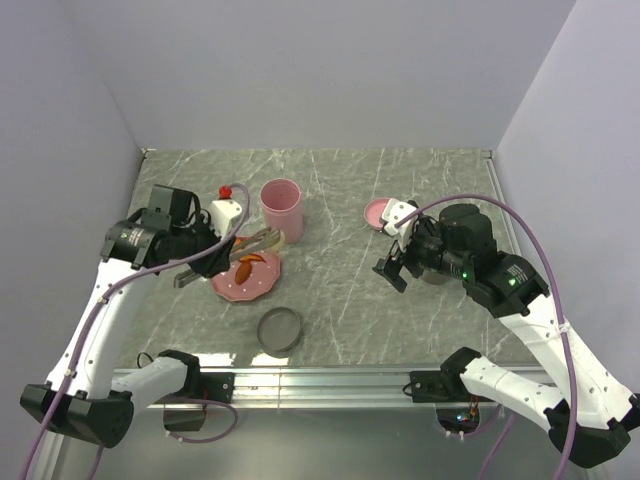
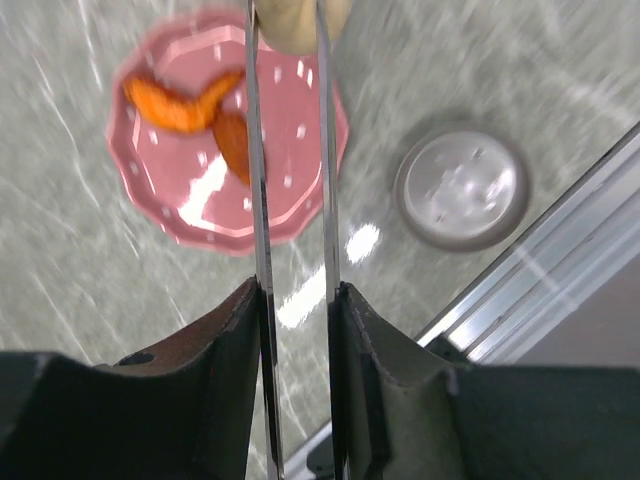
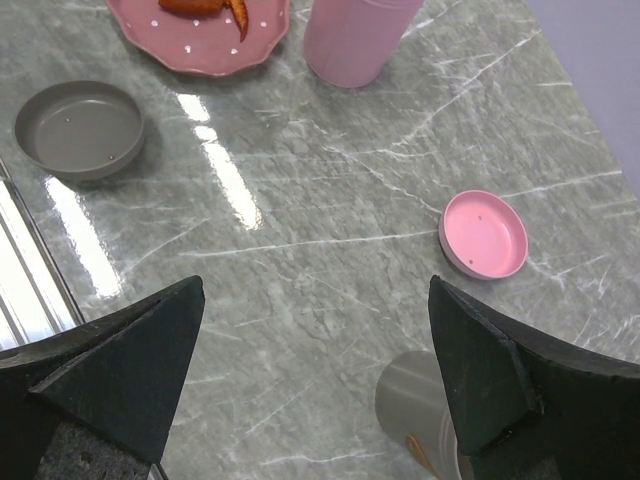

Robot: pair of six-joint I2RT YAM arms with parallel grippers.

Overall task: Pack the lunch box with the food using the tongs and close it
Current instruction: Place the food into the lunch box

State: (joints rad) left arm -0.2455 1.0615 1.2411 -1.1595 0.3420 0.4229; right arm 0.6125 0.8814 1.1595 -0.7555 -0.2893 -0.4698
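My left gripper (image 2: 295, 290) (image 1: 210, 258) is shut on the silvery tongs (image 2: 257, 200) (image 1: 240, 248), one finger pressed against each arm. At the top edge of the left wrist view, the tong tips pinch a pale beige ball (image 2: 295, 20) (image 1: 268, 238) just past the pink dotted plate's (image 2: 290, 190) (image 1: 238, 288) far rim. Orange-red strips (image 2: 180, 102) (image 1: 248, 264) lie on the plate. A tall pink lunch box tub (image 1: 281, 208) (image 3: 355, 35) stands behind the plate. My right gripper (image 3: 316, 285) (image 1: 392, 268) hangs open over bare table, beside a grey tub (image 3: 415, 395) with an orange piece inside.
A grey lid (image 1: 279, 328) (image 2: 462, 187) (image 3: 80, 128) lies near the table's front edge. A pink lid (image 1: 378, 212) (image 3: 484, 234) lies right of centre. Something small and red shows left of the pink tub. The metal rail (image 1: 320, 380) runs along the near edge.
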